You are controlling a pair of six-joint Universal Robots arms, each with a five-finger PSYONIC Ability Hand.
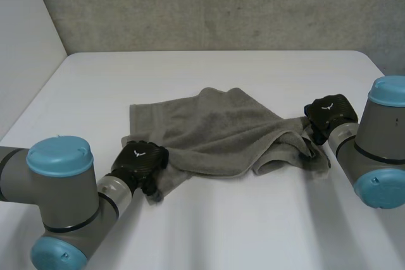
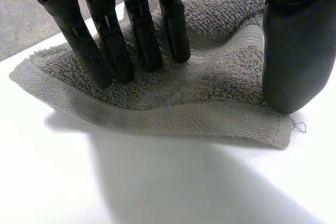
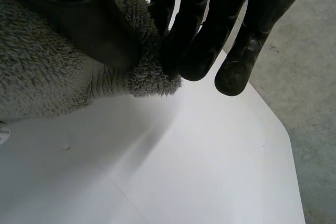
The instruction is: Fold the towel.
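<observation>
Towel (image 1: 221, 134) rumpled, white table (image 1: 253, 226), grey concrete wall (image 1: 221, 4)

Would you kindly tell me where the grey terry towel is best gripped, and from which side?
Grip the grey terry towel at its hemmed corner, from the near left: there the edge is thin and raised off the white table.

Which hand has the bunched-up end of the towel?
The right hand: the towel is gathered into a tuft between its thumb and fingers. At the left hand the hemmed edge is spread wide.
</observation>
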